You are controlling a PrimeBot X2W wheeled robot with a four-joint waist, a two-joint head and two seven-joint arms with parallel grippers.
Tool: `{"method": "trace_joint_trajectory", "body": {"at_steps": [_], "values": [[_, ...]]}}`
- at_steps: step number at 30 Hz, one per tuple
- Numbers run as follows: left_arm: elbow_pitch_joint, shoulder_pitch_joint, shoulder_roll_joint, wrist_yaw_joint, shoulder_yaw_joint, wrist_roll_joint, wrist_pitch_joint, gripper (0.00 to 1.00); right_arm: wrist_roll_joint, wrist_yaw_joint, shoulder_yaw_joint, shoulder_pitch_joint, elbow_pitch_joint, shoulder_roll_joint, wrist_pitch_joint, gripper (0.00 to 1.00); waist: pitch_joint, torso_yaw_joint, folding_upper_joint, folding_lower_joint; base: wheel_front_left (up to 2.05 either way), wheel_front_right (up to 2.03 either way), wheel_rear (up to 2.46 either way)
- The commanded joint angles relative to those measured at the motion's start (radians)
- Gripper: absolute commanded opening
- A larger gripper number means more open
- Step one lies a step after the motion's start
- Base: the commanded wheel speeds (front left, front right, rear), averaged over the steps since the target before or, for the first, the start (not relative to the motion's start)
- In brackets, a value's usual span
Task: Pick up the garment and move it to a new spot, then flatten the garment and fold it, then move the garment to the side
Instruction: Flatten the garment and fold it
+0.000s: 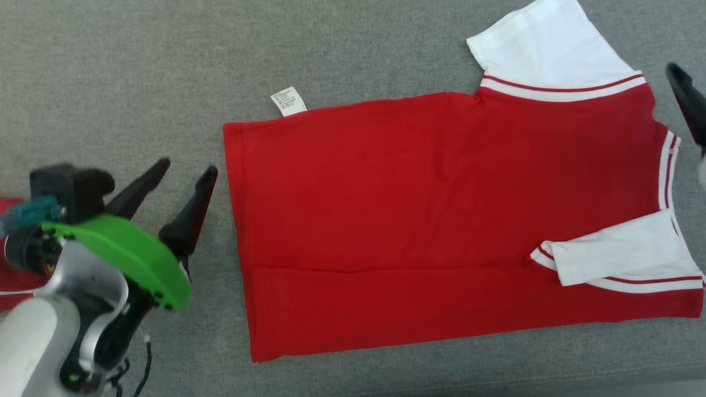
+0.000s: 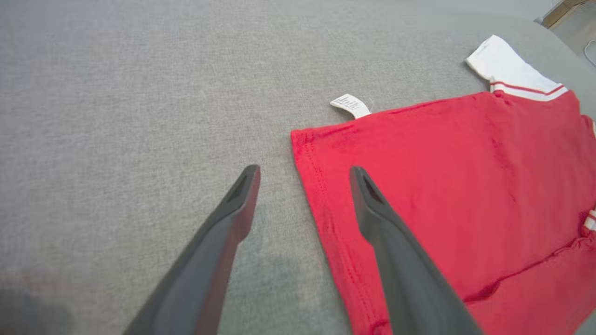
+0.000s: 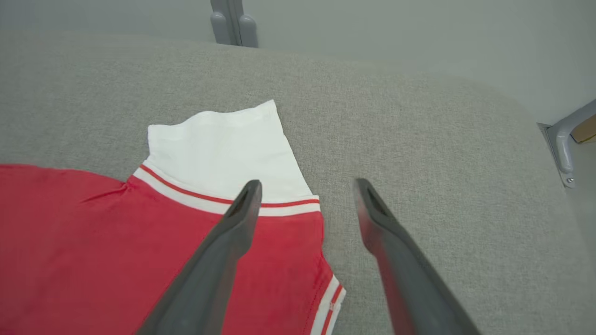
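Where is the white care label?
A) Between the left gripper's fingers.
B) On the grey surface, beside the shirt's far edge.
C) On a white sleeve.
B: the care label pokes out from the far edge of the red shirt near the hem, lying on the grey surface.

The garment [image 1: 419,220] is made of soft, matt red knit cloth, with a stitched hem seen along its edge; its sleeves [image 1: 546,44] are of smooth white cloth trimmed with red-striped ribbing. A thin white printed label [image 1: 288,101], of cloth or paper, is seen at the garment's upper edge. Under the garment, the bench [image 1: 110,66] is covered in coarse, matt grey woven fabric. Left of the garment, the left jaws are formed of smooth, matt dark plastic, backed by a matt green plastic cover [image 1: 121,253] and a glossy silver housing [image 1: 94,281]. The right jaws are of the same dark plastic.
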Motion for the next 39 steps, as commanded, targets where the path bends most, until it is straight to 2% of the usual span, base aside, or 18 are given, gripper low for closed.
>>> {"method": "trace_joint_trajectory", "body": {"at_steps": [1, 6, 12, 18, 26, 27, 28, 29, 31, 34, 39], "values": [[0.038, -0.077, -0.031, -0.012, -0.011, 0.013, 0.007, 1.00, -0.030, 0.000, 0.038, -0.087, 0.047, -0.003, 0.006, 1.00, 0.122, 0.046, 0.0000, 0.0000, 0.00, 0.00, 0.00], [0.187, -0.290, -0.128, -0.062, -0.083, 0.063, 0.023, 1.00, -0.140, 0.000, 0.159, -0.363, 0.256, 0.008, -0.010, 1.00, 0.208, 0.095, 0.0000, 0.0000, 0.00, 0.00, 0.00], [0.307, -0.394, -0.196, -0.122, -0.157, 0.100, 0.020, 1.00, -0.191, -0.001, 0.221, -0.507, 0.470, 0.015, -0.044, 1.00, 0.228, 0.132, 0.0000, 0.0000, 0.00, 0.00, 0.00], [0.339, -0.400, -0.205, -0.161, -0.198, 0.098, 0.035, 1.00, -0.146, 0.001, 0.275, -0.516, 0.579, 0.011, -0.052, 1.00, 0.208, 0.133, 0.0000, 0.0000, 0.00, 0.00, 0.00], [0.339, -0.403, -0.202, -0.173, -0.204, 0.082, 0.042, 1.00, -0.057, 0.002, 0.313, -0.491, 0.593, -0.023, -0.020, 1.00, 0.185, 0.113, 0.0000, 0.0000, 0.00, 0.00, 0.00], [0.337, -0.401, -0.203, -0.178, -0.207, 0.077, 0.045, 1.00, -0.046, 0.002, 0.323, -0.487, 0.589, -0.025, -0.013, 0.55, 0.184, 0.109, 0.0000, 0.0000, 0.00, 0.00, 0.00], [0.336, -0.399, -0.205, -0.182, -0.207, 0.071, 0.047, 0.44, -0.034, 0.002, 0.332, -0.485, 0.583, -0.027, -0.010, 0.07, 0.183, 0.107, 0.0000, 0.0000, 0.00, 0.00, 0.00], [0.336, -0.399, -0.207, -0.183, -0.207, 0.067, 0.046, 0.00, -0.016, 0.002, 0.343, -0.481, 0.575, -0.028, -0.009, 0.00, 0.183, 0.105, 0.0000, 0.0000, 0.00, 0.00, 0.00], [0.336, -0.404, -0.200, -0.199, -0.215, 0.065, 0.047, 0.00, -0.005, 0.000, 0.346, -0.486, 0.556, -0.037, -0.046, 0.00, 0.180, 0.101, 0.0000, 0.0000, 0.00, 0.00, 0.00], [0.334, -0.412, -0.197, -0.199, -0.195, 0.065, 0.019, 0.00, -0.005, -0.001, 0.318, -0.512, 0.548, -0.038, -0.118, 0.00, 0.171, 0.094, 0.0000, 0.0000, 0.00, 0.00, 0.00], [0.346, -0.431, -0.193, -0.177, -0.141, 0.068, -0.050, 0.00, -0.038, -0.001, 0.241, -0.553, 0.575, -0.018, -0.235, 0.00, 0.137, 0.076, 0.0000, 0.0000, 0.00, 0.00, 0.00]]}}
